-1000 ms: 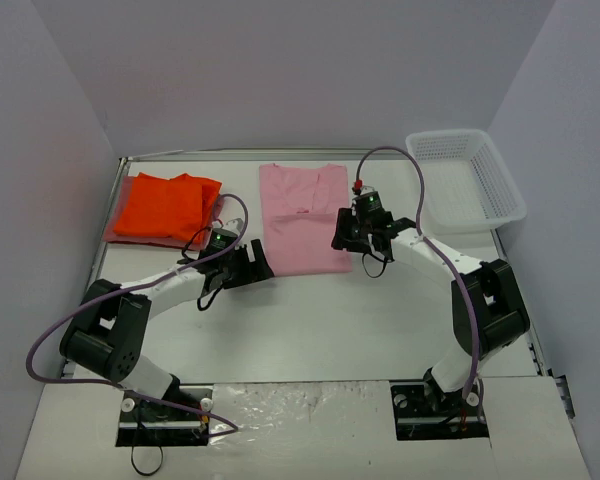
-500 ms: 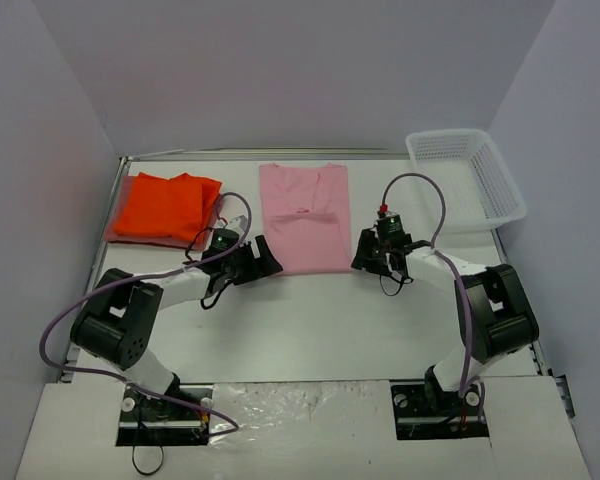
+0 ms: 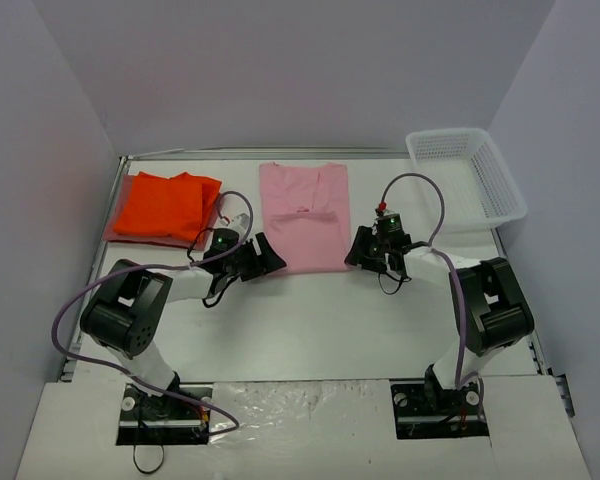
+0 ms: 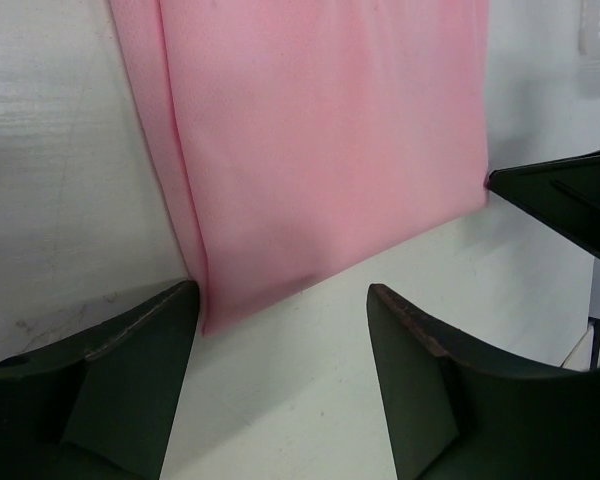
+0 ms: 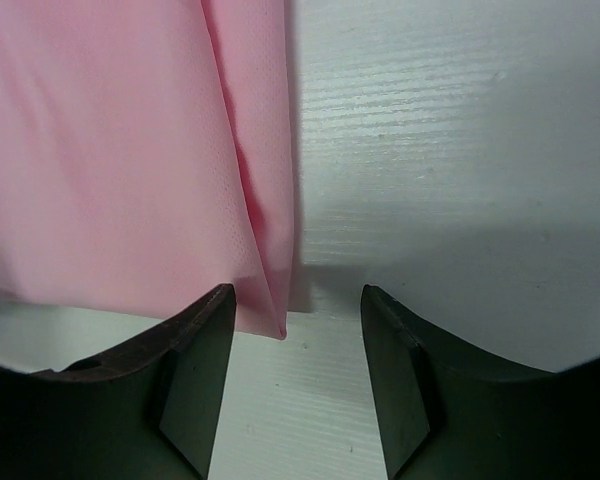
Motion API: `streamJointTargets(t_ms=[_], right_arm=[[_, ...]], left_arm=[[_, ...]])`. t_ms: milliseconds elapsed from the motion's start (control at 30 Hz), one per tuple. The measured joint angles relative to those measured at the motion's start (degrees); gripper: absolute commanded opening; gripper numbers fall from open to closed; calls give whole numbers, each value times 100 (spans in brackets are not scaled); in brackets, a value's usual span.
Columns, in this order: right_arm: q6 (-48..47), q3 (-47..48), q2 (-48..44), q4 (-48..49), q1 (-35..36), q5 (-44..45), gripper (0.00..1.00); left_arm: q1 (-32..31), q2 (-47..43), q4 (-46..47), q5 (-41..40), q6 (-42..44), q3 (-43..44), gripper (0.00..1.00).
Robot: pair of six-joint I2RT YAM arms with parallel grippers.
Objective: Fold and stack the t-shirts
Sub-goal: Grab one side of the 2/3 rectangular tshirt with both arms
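The pink t-shirt lies flat on the table, folded in to a long narrow panel, with its collar end away from the arms. Both arms are down low at its near edge, one at each corner.

The left gripper sits at the shirt's near left corner. Its jaws are spread wide and grip nothing. In its wrist view the corner of the cloth points into the gap, just beside the left finger, and the doubled fold runs up that side of the shirt.

Now over to the right gripper, at the shirt's near right corner. It too is parted, though less widely, and empty. Its wrist view shows the corner tip lying just inside the left-hand finger, with bare table across the rest of the gap.

Left of the pink shirt is the orange t-shirt, folded and resting on a dull pinkish-red shirt whose edge peeks out beneath it.

Right of the pink shirt and a little further back, well apart from it, is the white mesh basket.
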Motion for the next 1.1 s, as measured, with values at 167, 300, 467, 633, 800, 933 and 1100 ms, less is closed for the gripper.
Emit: streamJointTargets(t_ms=[167,300,467,633,800,933,1100], right_arm=[[57,-2,96,184,0,-83,44],[81,0,186,348,-2,-164,39],[101,2,269,516,-2,-254,37],[101,2,289,540,-2,-295,33],[101,2,313,546,-2,-313,30],[103,2,321,555,-2,-315,29],[120,2,341,592,-2,-334,25]], left_arm=[[17,59,52,52,-26,2,64],[20,98,66,87,-31,26,64],[20,129,101,140,-28,37,64],[17,192,151,195,-31,74,64],[17,240,181,229,-33,103,59],[24,269,157,195,-31,98,48],[39,332,103,168,-13,103,35]])
